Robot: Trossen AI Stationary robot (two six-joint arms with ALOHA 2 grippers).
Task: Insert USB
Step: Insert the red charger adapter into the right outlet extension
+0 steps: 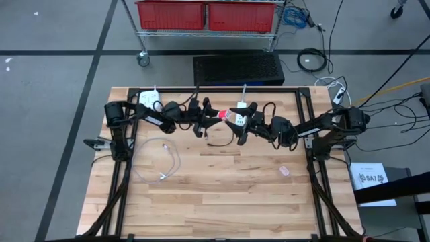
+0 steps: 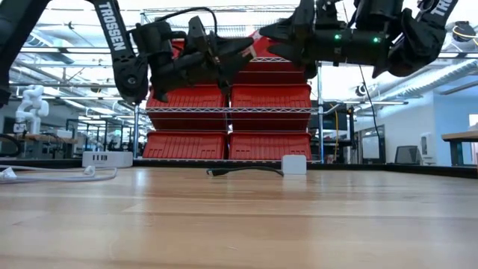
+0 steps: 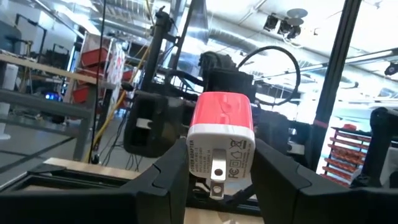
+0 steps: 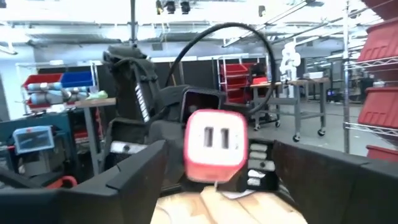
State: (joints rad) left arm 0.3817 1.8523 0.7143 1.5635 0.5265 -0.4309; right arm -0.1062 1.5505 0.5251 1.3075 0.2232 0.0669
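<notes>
The pale planked wooden tabletop (image 1: 222,195) carries a black metal frame; both dark arms are raised above its 12 o'clock half, meeting near the centre. The left gripper (image 3: 214,180) has its matte black fingers (image 3: 155,183) closed on a small boxy plastic charger, glossy red with a white end (image 3: 221,143), whose metal prong faces the left wrist camera. Seen from the right wrist, the charger's white face with two USB slots (image 4: 216,146) sits between the right gripper's (image 1: 243,124) widely parted fingers (image 4: 134,177), touching neither. A thin black cable (image 2: 246,171) lies on the wood at the high view's centre, a looped white cable (image 1: 164,161) at 9 o'clock, and a white multi-port hub (image 1: 151,101) at 11 o'clock.
</notes>
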